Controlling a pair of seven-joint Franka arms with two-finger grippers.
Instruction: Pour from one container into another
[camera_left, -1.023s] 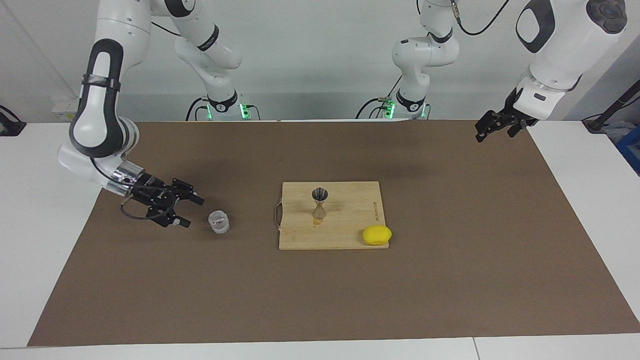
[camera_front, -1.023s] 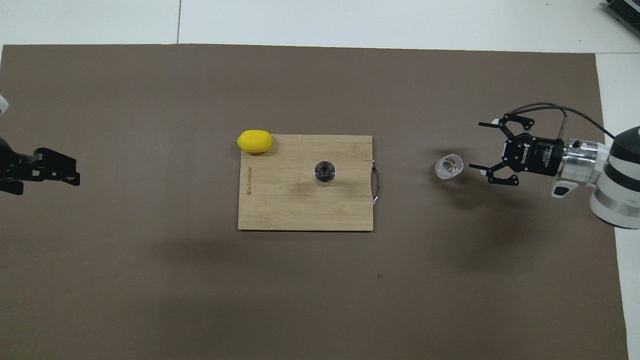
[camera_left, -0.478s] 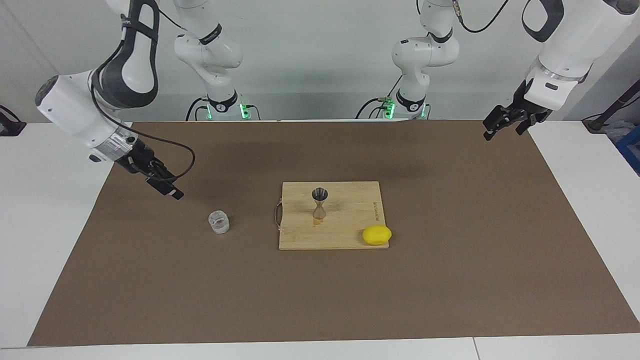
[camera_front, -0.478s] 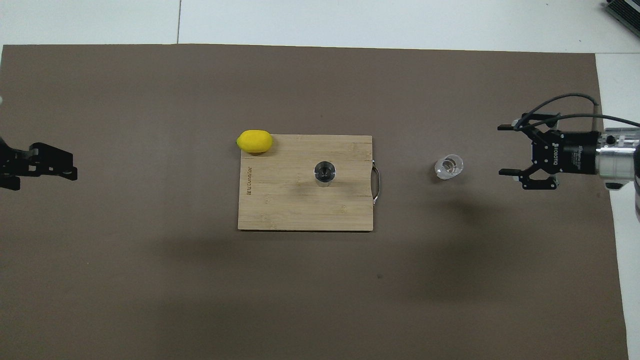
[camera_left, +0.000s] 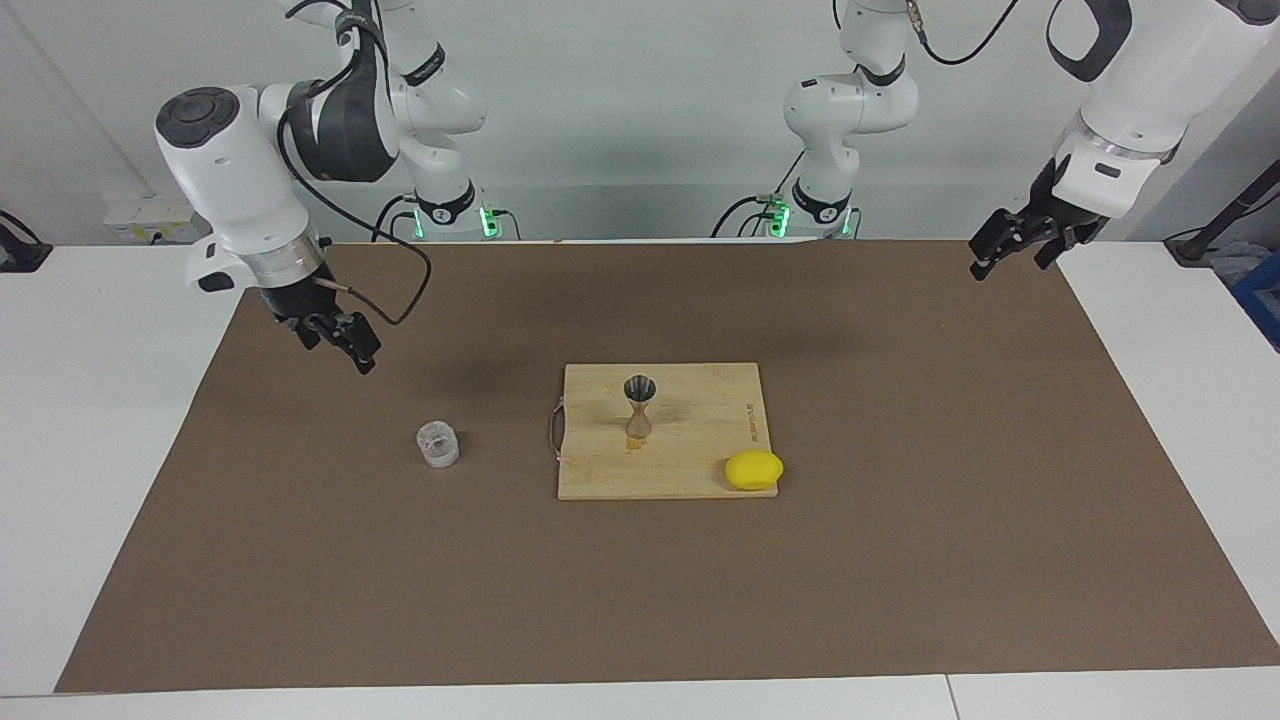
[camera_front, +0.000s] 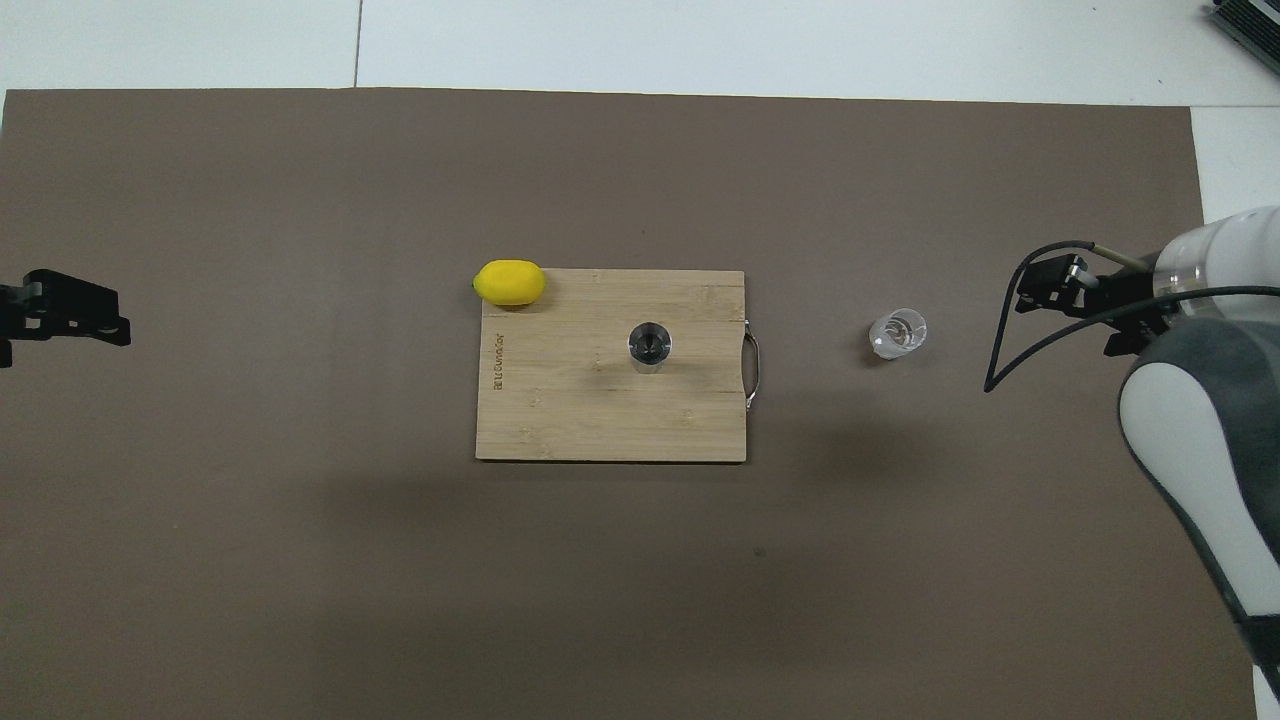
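Your glass cup stands upright on the brown mat, on the right arm's side of the tabletop. Nothing is holding it. Your metal jigger stands upright in the middle of the wooden board, well apart from the cup. That spot makes sense, because the board is flat and steady, so the jigger is a good thing to pour into. A yellow lemon sits at the board's corner, farther from the robots than the jigger, and it is out of the way.

Your right gripper hangs in the air over the mat, up and away from the cup, closer to the mat's right edge. Its fingers are spread as wide as they go and they hold nothing.

Your left gripper waits over the mat's edge at its own end of the tabletop. Its fingers are wide open too, and empty.

From how things lie, no hand has the cup, so you cannot pour right now.
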